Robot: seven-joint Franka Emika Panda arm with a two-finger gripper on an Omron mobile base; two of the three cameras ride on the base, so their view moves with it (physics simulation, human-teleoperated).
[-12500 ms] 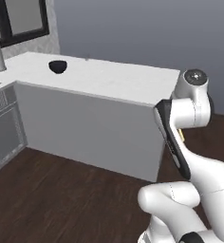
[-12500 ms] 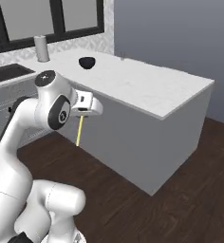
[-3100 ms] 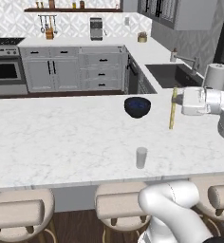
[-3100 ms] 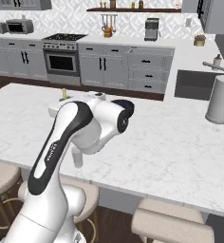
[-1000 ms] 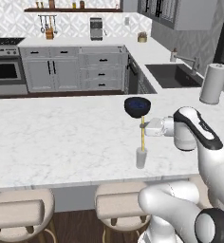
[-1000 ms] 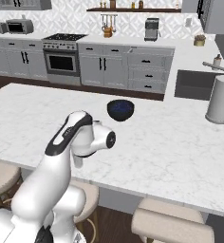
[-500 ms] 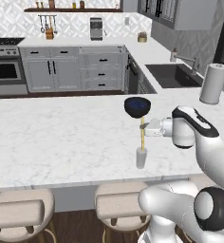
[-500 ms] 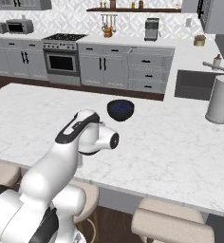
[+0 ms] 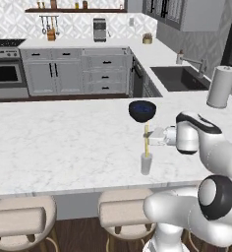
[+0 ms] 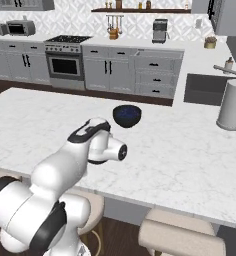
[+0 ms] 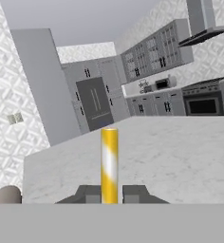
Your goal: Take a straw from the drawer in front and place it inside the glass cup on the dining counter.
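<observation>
The glass cup [image 9: 146,164] stands upright on the dining counter [image 9: 64,142], near its front edge. My gripper [image 9: 151,137] is shut on the yellow straw [image 9: 146,141], which it holds upright directly above the cup. The straw's lower end dips just inside the cup's rim. In the hand view the straw [image 11: 109,161] rises between my two fingertips [image 11: 88,193]. My arm hides the cup in the right base view. Drawers are in view in the back cabinets.
A dark blue bowl [image 9: 142,110] sits just behind the cup, also seen as the bowl [image 10: 127,115]. A white paper-towel roll [image 9: 220,87] stands at the far right by the sink [image 9: 179,78]. Beige stools [image 9: 122,214] line the counter's front.
The hand has carried the straw in from away from the counter to above the cup. Over the last second it has sunk slightly, so the straw's tip now sits in the cup's mouth.
</observation>
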